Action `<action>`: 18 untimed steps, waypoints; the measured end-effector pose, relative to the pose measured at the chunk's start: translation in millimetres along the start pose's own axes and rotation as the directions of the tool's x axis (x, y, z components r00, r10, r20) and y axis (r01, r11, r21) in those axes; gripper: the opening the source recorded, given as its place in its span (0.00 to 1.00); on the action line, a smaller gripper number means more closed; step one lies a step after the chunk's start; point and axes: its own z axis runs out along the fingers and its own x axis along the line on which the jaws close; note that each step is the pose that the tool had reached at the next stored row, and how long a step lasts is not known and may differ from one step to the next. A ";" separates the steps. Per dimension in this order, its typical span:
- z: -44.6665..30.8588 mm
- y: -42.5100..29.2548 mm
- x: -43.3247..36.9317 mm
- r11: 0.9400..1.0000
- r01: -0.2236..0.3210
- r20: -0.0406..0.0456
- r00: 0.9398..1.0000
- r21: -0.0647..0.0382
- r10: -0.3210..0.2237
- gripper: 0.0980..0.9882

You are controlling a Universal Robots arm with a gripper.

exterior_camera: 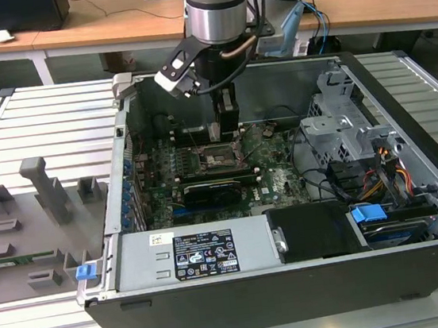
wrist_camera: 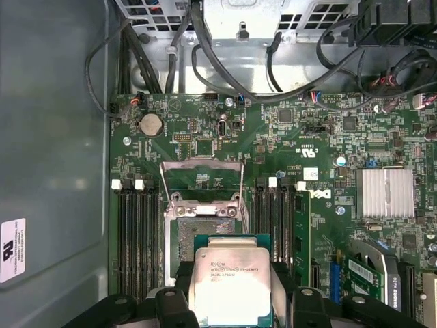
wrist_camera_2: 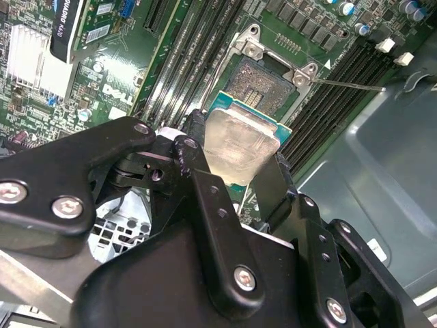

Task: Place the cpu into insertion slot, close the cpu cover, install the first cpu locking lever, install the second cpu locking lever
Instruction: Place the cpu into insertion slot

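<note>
My gripper (exterior_camera: 228, 124) hangs inside the open computer case, just above the motherboard. It is shut on the cpu (wrist_camera: 232, 277), a flat square chip with a silver-grey top, and black fingers (wrist_camera_2: 197, 140) press on two opposite edges. In both wrist views the cpu (wrist_camera_2: 237, 145) hovers partly over the near edge of the insertion slot (wrist_camera: 203, 229), apart from it. The slot (wrist_camera_2: 265, 76) lies uncovered, showing its dark contact field. The cpu cover (wrist_camera: 203, 179), a thin metal frame, is swung open and stands up on the slot's far side. A thin locking lever (wrist_camera_2: 349, 85) sticks out beside the slot.
Long black memory slots (wrist_camera: 140, 232) flank the socket on both sides. A black card (exterior_camera: 218, 188) lies in front of the socket, with a grey power supply (exterior_camera: 190, 255) nearer still. A drive cage (exterior_camera: 342, 125) with cables is on the exterior view's right. The case wall (wrist_camera: 54, 171) is close by.
</note>
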 end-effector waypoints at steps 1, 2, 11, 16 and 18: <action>0.3 0.0 0.0 1.000 0.000 0.000 1.000 0.000 0.000 0.48; 0.6 -0.1 0.0 1.000 0.000 0.000 1.000 0.000 0.000 0.48; 3.7 -0.3 -0.1 1.000 0.000 0.000 1.000 0.000 0.000 0.48; 4.9 -0.3 -0.2 1.000 0.000 0.000 1.000 0.000 0.000 0.48; 5.3 -0.4 -0.2 1.000 0.000 0.000 1.000 0.000 0.000 0.48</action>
